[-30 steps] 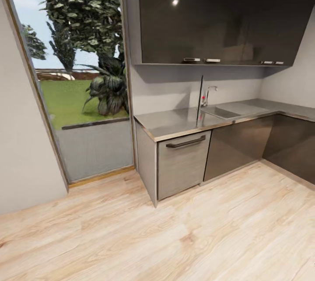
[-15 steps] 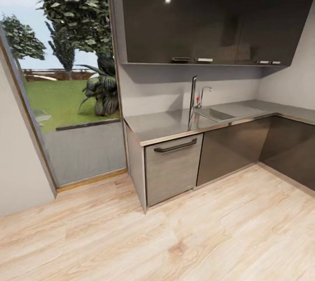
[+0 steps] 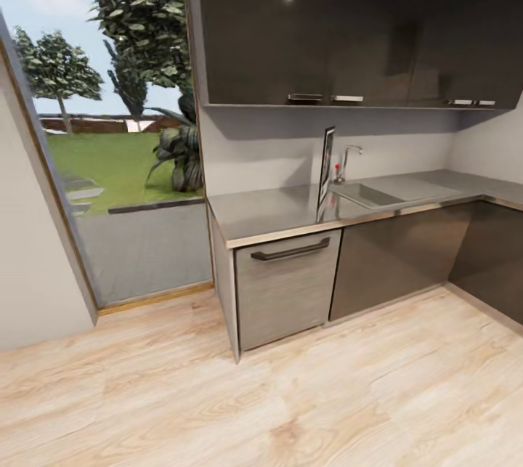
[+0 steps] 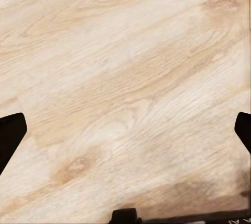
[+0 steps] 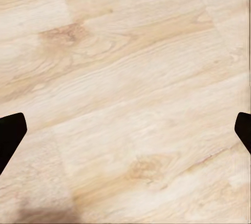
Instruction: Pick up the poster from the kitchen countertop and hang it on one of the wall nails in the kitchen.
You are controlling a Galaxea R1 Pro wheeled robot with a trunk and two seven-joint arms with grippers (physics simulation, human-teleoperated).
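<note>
At the edges of the left wrist view, two dark fingertips (image 4: 10, 135) are showing spread far apart, so the left gripper (image 4: 125, 135) is hanging wide open with nothing between its fingers; below it, pale wood floor (image 4: 125, 78) is passing under the camera; the right gripper (image 5: 125, 135) is standing the same way, two black fingertips (image 5: 10, 135) set wide, holding nothing, pointing down at the planks.

Out in the head view, one poster (image 3: 327, 164) is standing upright on the kitchen countertop (image 3: 269, 209), seen nearly edge-on as a tall thin dark-framed slab with a pale inner border; its picture is too foreshortened to read; it is resting just beside the sink (image 3: 367, 195), with one tap (image 3: 344, 160) close behind it. The worktop is shining grey steel, running into the corner at the right; under it one grey drawer front with a dark bar handle (image 3: 289, 250) is facing the room; dark glossy wall cabinets (image 3: 349, 24) are hanging above; a large window (image 3: 120, 118) at the left is giving onto grass and trees.
</note>
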